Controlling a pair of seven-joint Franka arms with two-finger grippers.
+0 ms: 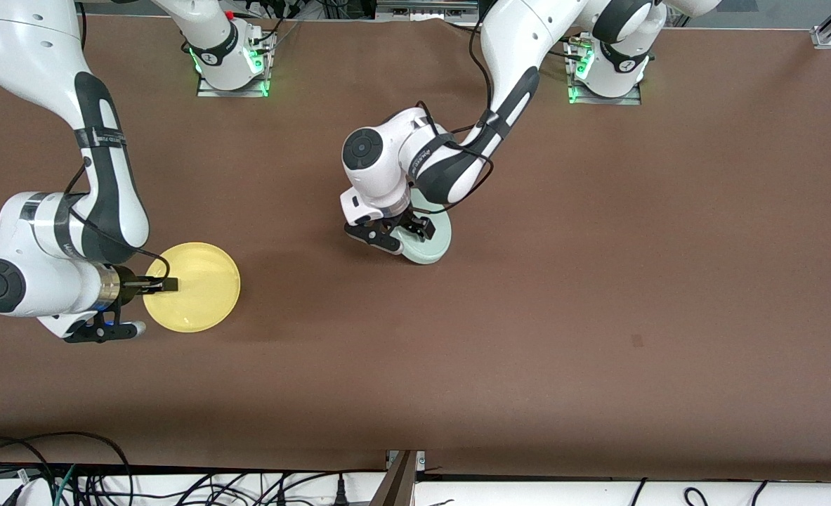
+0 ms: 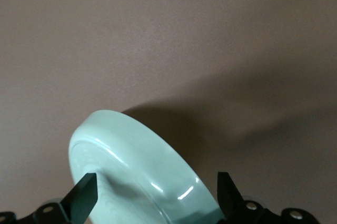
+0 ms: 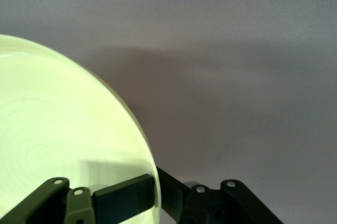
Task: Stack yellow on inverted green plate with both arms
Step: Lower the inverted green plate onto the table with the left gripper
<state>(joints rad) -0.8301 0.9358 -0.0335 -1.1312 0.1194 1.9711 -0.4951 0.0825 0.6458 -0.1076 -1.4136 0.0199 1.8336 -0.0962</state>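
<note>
The yellow plate (image 1: 201,288) is held upright in the air toward the right arm's end of the table. My right gripper (image 1: 169,284) is shut on its rim, one finger on the inside and one under the edge. The right wrist view shows the plate (image 3: 52,129) and the gripper (image 3: 158,192). The pale green plate (image 1: 435,242) sits near the table's middle, its outer wall and underside turned up, so it looks inverted. My left gripper (image 1: 404,232) is open right over it and hides part of it. In the left wrist view the gripper (image 2: 156,192) straddles the plate's (image 2: 137,155) rim.
The brown table cover (image 1: 598,295) stretches wide toward the left arm's end. The two arm bases (image 1: 232,67) stand along the edge farthest from the front camera. Cables (image 1: 71,478) hang below the nearest edge.
</note>
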